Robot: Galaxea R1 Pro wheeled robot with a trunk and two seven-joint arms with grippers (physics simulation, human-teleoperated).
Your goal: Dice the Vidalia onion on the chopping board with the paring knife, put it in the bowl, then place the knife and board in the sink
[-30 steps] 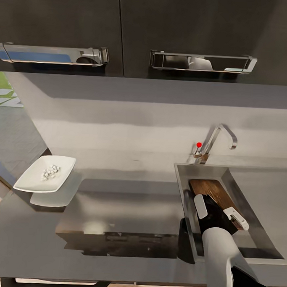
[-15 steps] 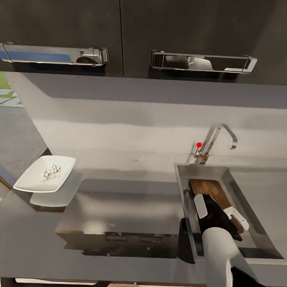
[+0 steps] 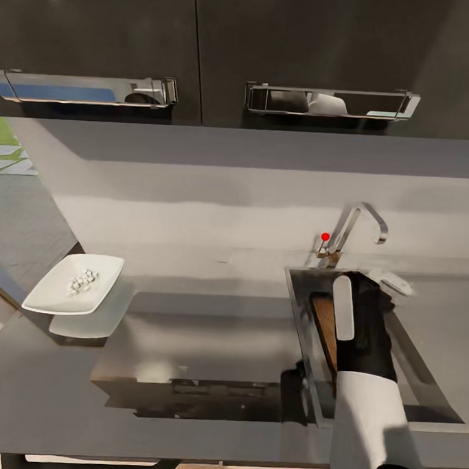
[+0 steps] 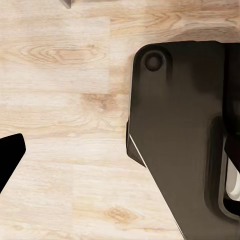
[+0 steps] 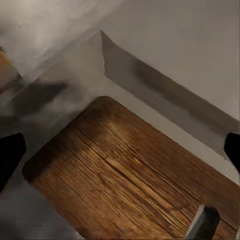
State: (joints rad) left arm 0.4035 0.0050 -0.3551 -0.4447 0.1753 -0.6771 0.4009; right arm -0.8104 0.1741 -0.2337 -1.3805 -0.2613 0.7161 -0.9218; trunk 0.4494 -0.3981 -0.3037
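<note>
With the chopping board (image 5: 130, 170) lying inside the sink (image 3: 297, 293) and the diced onion (image 3: 81, 281) in the bowl (image 3: 49, 293) on the counter (image 3: 209, 329), the right pincer (image 3: 369, 283), fingers apart and empty, should lift straight up without nudging the board.

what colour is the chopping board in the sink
Brown, with a streaked wood grain. The chopping board shows best in the right wrist view, lying in the sink.
</note>
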